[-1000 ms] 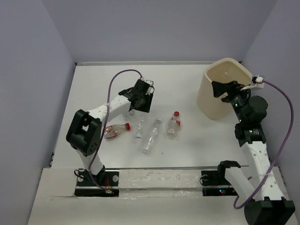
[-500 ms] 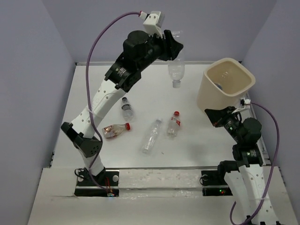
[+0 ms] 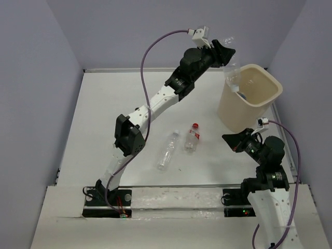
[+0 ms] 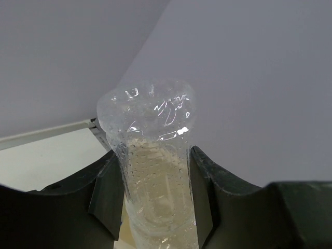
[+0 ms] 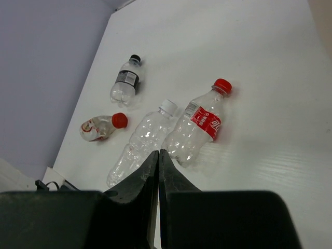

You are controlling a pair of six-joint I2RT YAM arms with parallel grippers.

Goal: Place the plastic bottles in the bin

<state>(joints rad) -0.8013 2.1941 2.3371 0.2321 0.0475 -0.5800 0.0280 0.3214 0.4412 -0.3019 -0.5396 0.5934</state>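
Jaws of my left gripper [image 3: 224,52] clamp a clear bottle [image 4: 155,176] held over the rim of the bin [image 3: 236,111], my right gripper [image 5: 158,155] has its jaws together and empty, and four bottles [image 5: 199,127] lie on the table [image 5: 270,67], yet to go in.

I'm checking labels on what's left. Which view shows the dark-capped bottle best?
The right wrist view: the dark-capped bottle lies whole and unobstructed on the table. In the top external view the left arm hides it. The left wrist view shows only the held bottle in the left gripper.
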